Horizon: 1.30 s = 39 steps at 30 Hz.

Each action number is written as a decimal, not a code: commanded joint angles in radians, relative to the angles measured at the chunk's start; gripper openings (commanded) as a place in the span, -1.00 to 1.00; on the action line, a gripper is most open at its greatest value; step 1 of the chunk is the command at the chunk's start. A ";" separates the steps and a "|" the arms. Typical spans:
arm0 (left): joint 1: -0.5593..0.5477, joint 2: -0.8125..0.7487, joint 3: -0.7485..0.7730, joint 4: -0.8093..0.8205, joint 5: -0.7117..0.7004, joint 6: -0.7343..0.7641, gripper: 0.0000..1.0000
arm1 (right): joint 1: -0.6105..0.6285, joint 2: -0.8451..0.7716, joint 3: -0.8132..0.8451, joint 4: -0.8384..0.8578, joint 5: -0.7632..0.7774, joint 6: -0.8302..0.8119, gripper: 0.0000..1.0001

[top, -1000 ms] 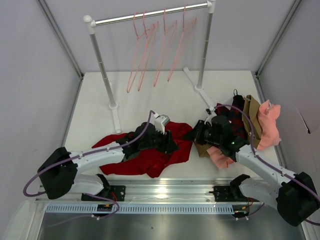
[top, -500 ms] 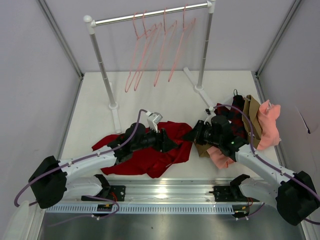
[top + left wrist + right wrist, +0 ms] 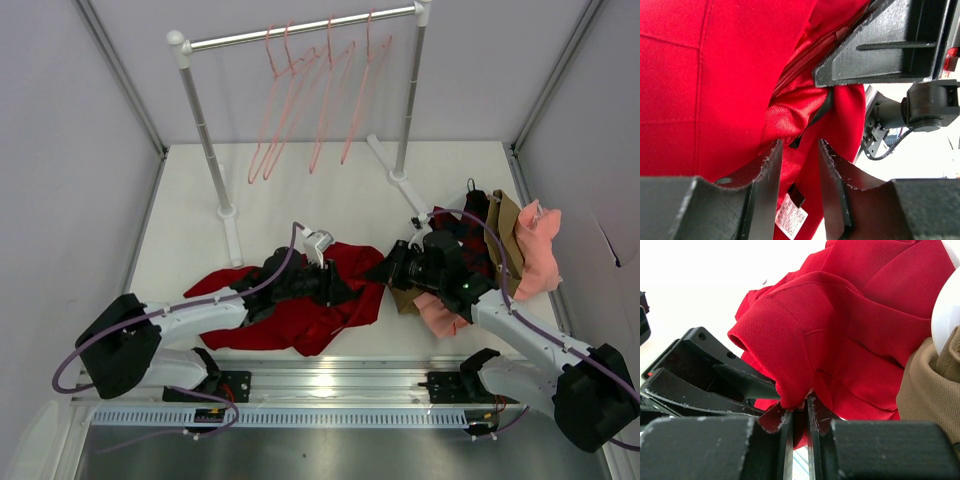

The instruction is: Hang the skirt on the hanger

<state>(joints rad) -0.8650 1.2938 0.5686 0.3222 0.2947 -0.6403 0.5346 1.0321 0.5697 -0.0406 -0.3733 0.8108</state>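
Both arms stretch low and inward over the table (image 3: 300, 190). The left gripper (image 3: 800, 146) stands narrowly parted; the right gripper (image 3: 797, 404) pinches the skirt (image 3: 855, 315).

The left hand (image 3: 799, 145) has narrowed its jaws around a skirt (image 3: 715, 75) fold.

My left gripper (image 3: 338, 288) and right gripper (image 3: 380, 270) stand tip to tip over the skirt (image 3: 290, 325), each blocking the other's way across. Behind the skirt the table (image 3: 320, 195) lies bare up to the rack (image 3: 205, 130), between its feet (image 3: 232, 238). Hangers (image 3: 300, 100) fill the middle under its rail (image 3: 300, 32). A clothes pile (image 3: 520, 245) crowds the right side, just beside my right arm (image 3: 520, 330).
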 commanded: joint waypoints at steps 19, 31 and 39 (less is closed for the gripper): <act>0.004 0.078 -0.012 0.193 0.055 0.004 -0.43 | 0.002 0.006 0.052 0.011 -0.033 -0.013 -1.00; 0.006 0.004 -0.032 0.160 0.003 0.042 -1.00 | -0.001 0.000 0.064 -0.030 -0.019 -0.028 -1.00; 0.006 -0.045 -0.032 0.101 -0.034 0.060 -1.00 | -0.002 -0.015 0.139 -0.214 0.016 -0.126 -0.08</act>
<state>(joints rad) -0.8650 1.2747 0.5400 0.4328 0.2886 -0.6178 0.5346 1.0367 0.6415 -0.1612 -0.3740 0.7525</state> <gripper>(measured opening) 0.005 0.409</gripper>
